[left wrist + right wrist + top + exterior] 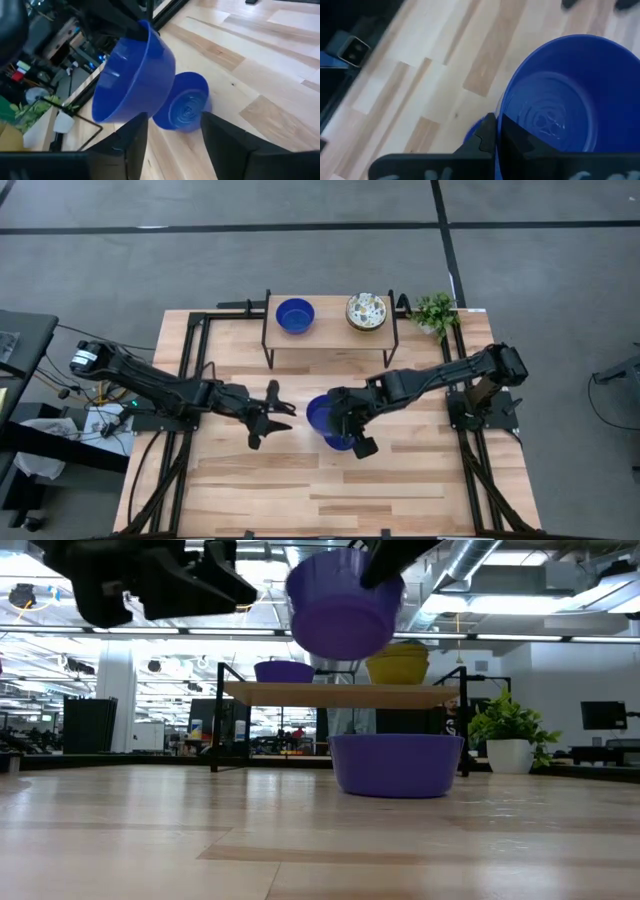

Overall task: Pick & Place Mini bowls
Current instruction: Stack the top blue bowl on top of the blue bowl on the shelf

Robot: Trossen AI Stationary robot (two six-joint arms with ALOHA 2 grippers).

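Observation:
My right gripper (341, 426) is shut on a glossy blue mini bowl (321, 414), raised over the table's middle. A second blue bowl (396, 764) sits on its base on the table just below and beside it, and also shows in the left wrist view (185, 108). My left gripper (272, 412) hovers open to the left of the held bowl (131, 82) and touches nothing. On the small shelf (330, 335) at the far side stand a blue bowl (295, 315) and a cream floral bowl (367, 311). My right gripper (496, 126) holds the blue bowl by its rim (506, 111), on the side toward the right arm. One finger is inside the bowl (525, 142) and one is outside (482, 142). The fingers slant down from above and from the table's right. The bowl (340, 608) hangs lifted clear, roughly upright.
A small green plant (435, 311) stands at the far right corner beside the shelf. Black frame rails (192, 345) run along the table's left and right sides. Bare wood (330, 495) stretches along the near side.

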